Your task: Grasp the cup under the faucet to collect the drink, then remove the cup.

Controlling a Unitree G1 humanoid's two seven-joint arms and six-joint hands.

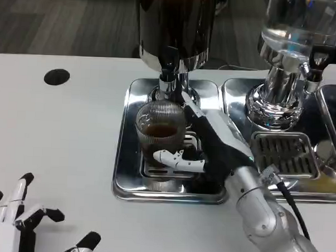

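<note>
A ribbed clear glass cup (pixel 159 131) with dark drink in it stands on the steel drip tray (pixel 127 158), right below the black faucet (pixel 168 67) of the dark dispenser (pixel 175 26). My right hand (pixel 203 141) wraps around the cup from the right, with a white finger curling across its lower front. My left hand (pixel 19 217) hovers over the table at the near left, fingers spread and holding nothing.
A second dispenser with a clear tank (pixel 298 25) stands on its own steel tray (pixel 281 150) at the right, close beside my right forearm (pixel 270 214). A black round spot (pixel 57 76) lies in the tabletop at the far left.
</note>
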